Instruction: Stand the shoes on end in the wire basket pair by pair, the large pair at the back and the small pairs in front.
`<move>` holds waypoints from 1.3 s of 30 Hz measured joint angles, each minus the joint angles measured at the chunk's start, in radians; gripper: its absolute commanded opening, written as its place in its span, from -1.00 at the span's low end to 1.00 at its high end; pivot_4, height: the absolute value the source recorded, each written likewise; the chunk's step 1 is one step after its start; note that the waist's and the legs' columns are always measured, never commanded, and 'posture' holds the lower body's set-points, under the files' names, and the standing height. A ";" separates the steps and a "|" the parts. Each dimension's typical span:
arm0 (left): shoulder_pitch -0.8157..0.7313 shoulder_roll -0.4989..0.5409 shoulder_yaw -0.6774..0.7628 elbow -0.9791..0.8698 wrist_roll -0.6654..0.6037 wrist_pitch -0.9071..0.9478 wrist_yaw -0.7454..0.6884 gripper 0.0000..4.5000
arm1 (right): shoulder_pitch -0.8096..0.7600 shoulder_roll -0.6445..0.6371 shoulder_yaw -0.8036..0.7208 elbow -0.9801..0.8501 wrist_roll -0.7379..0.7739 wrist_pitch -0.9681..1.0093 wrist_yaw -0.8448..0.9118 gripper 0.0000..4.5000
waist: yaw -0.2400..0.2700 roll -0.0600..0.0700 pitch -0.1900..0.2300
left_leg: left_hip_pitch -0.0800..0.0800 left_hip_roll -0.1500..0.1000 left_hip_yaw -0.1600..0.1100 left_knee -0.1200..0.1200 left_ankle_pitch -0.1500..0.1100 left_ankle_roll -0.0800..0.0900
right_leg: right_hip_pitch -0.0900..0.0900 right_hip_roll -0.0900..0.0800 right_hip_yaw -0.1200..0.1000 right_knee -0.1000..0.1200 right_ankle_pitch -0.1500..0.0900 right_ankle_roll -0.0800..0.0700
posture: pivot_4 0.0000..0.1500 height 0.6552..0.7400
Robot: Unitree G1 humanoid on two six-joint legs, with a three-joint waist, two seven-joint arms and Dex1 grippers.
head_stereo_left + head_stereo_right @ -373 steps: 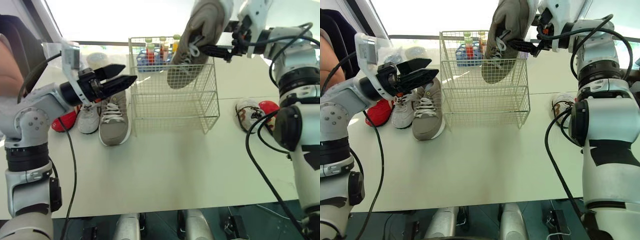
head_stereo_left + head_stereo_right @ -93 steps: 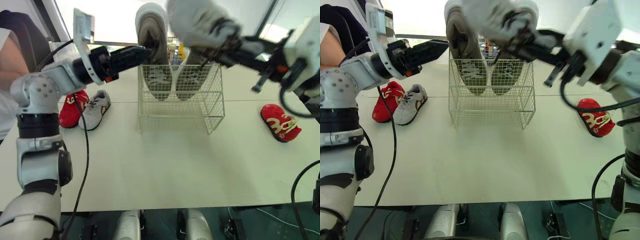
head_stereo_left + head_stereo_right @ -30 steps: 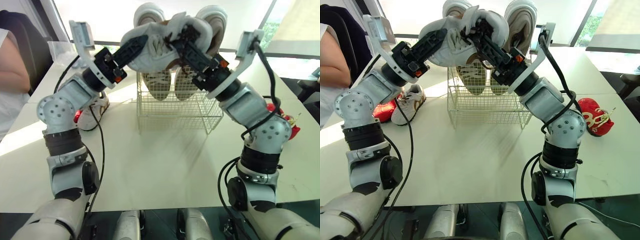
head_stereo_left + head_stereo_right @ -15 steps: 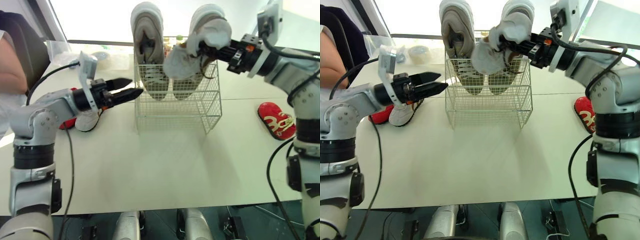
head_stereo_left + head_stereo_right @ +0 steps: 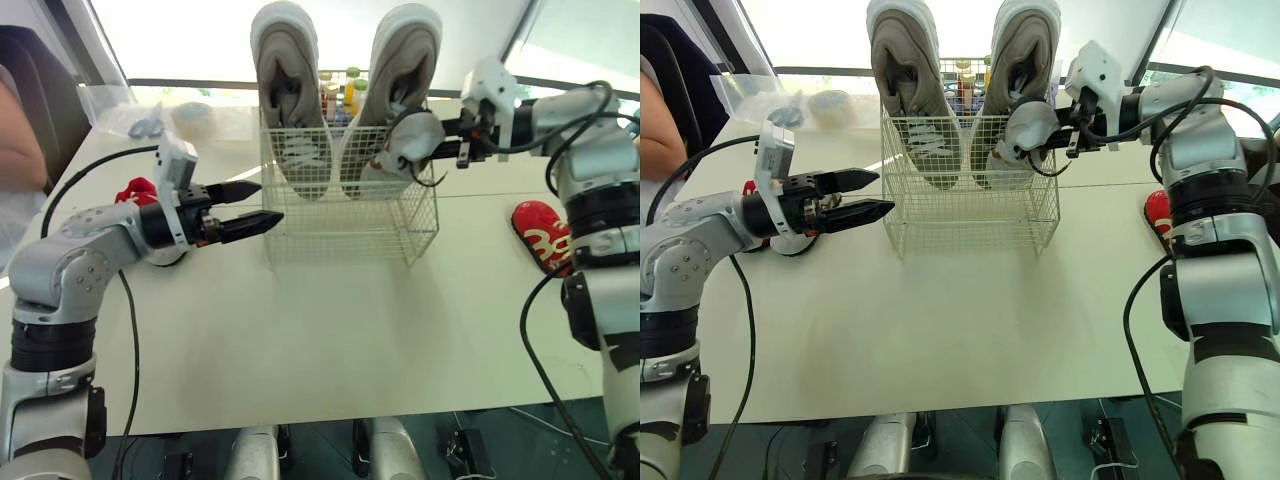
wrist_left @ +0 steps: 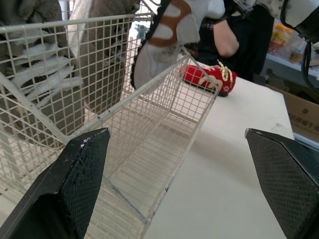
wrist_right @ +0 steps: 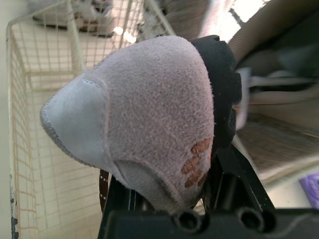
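A white wire basket (image 5: 350,228) stands on a pale table (image 5: 330,330), with a large pair of grey suede trainers (image 5: 285,90) on end along its back, toes down and heels above the rim. The right gripper (image 5: 440,140) is clamped on a small white trainer with brown trim (image 5: 405,145), holding it over the basket's right end, just in front of the right-hand large shoe. The left gripper (image 5: 268,201) hovers beside the basket's left side with its fingers apart and empty, and a small red shoe (image 5: 540,237) lies on the table to the right.
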 measured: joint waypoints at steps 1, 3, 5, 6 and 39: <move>0.005 0.000 0.000 0.000 0.000 0.000 0.004 1.00 | -0.002 0.010 0.000 0.014 -0.011 -0.011 0.004 -0.52 | 0.001 0.000 0.000 | 0.000 0.000 0.000 0.000 0.001 -0.001 | 0.000 0.000 0.000 0.000 0.000 0.000 | 1.00 1.00; 0.012 0.000 0.000 -0.001 0.001 0.000 0.014 1.00 | -0.002 0.022 -0.001 0.031 -0.029 -0.030 0.008 -0.10 | 0.004 0.000 0.000 | 0.000 0.000 0.000 0.000 0.002 -0.003 | 0.000 0.000 0.000 0.000 0.000 0.000 | 1.00 1.00; 0.015 0.000 0.002 -0.001 0.003 -0.001 0.021 1.00 | -0.002 0.024 -0.005 0.040 -0.040 -0.038 0.005 0.37 | 0.005 0.000 0.000 | 0.000 0.000 0.000 0.000 0.003 -0.004 | 0.000 0.000 0.000 0.000 0.000 0.000 | 1.00 1.00; 0.017 0.001 0.003 -0.001 0.005 -0.001 0.025 1.00 | -0.002 0.024 -0.010 0.040 -0.042 -0.039 0.002 0.51 | 0.005 0.000 0.000 | 0.000 0.000 0.000 0.000 0.003 -0.004 | 0.000 0.000 0.000 0.000 0.000 0.000 | 1.00 1.00; -0.397 0.033 -0.134 1.089 0.639 -0.467 0.178 1.00 | 0.602 -0.045 -0.345 -1.377 0.542 0.705 -0.471 0.99 | 0.022 -0.003 -0.001 | 0.000 0.000 -0.001 0.004 -0.002 0.003 | 0.001 -0.001 0.000 0.002 0.000 0.000 | 1.00 1.00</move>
